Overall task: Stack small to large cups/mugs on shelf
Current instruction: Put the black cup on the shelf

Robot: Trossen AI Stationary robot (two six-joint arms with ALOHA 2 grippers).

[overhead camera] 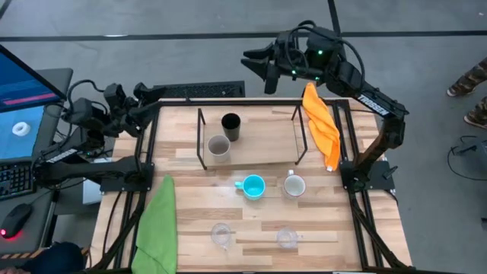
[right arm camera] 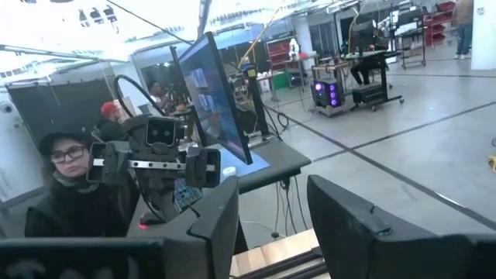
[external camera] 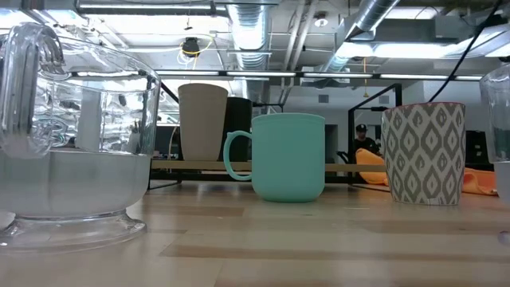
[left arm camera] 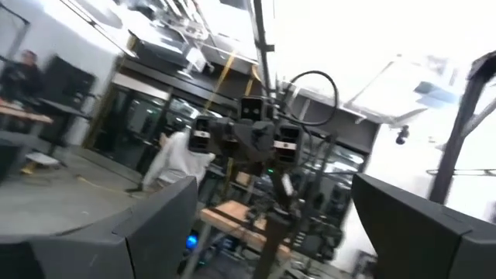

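My right tool [overhead camera: 259, 65] and left tool [overhead camera: 148, 95] both released, empty, raised behind shelf [overhead camera: 251, 156]; beige cup [overhead camera: 219, 147], black cup [overhead camera: 230, 126] below; blue mug [overhead camera: 252, 186] next.

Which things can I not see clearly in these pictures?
- Black cup, low view: mostly hidden behind the grey-beige cup and blue mug.
- Clear glass, low view: cut off by the right edge.
- Shelf and all cups: absent from both wrist views, which face the room.

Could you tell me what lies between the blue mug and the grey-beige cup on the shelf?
Nothing: in the high view, only bare tabletop and the shelf's front edge separate the blue mug from the grey-beige cup.
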